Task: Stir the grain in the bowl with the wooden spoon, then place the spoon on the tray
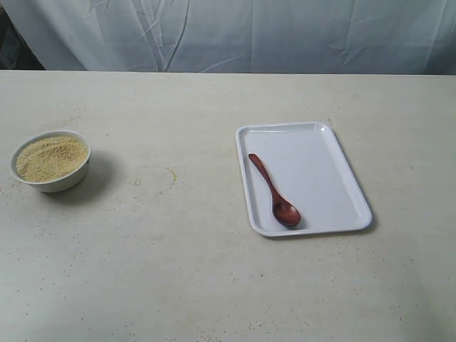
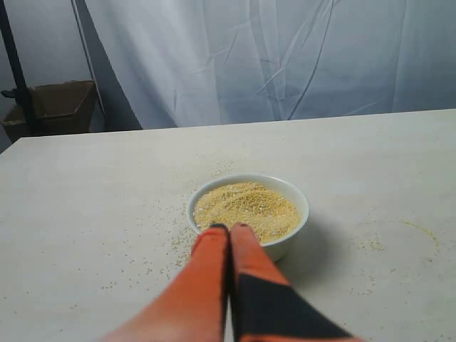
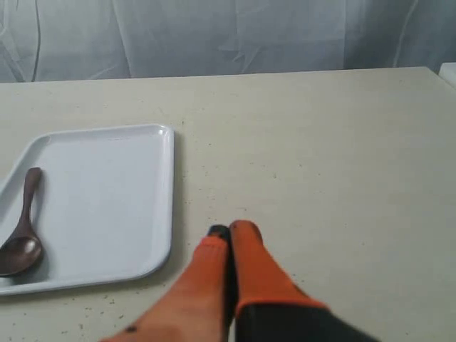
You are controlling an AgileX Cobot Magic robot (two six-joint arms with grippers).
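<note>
A small white bowl (image 1: 50,161) full of sandy yellow grain (image 1: 51,157) sits at the table's left. The dark reddish-brown wooden spoon (image 1: 274,191) lies on the white tray (image 1: 335,178) right of centre, its oval end toward the near edge. No arm shows in the exterior view. In the left wrist view my left gripper (image 2: 229,228) is shut and empty, its orange fingers held high and well back from the bowl (image 2: 288,203) and its grain (image 2: 246,206). In the right wrist view my right gripper (image 3: 231,230) is shut and empty over bare table beside the tray (image 3: 107,192), where the spoon (image 3: 21,228) rests.
Loose grains (image 2: 174,239) are scattered on the tabletop around the bowl. A white cloth backdrop (image 1: 228,32) hangs behind the table's far edge. A brown cardboard box (image 2: 53,107) stands beyond the table's far corner in the left wrist view.
</note>
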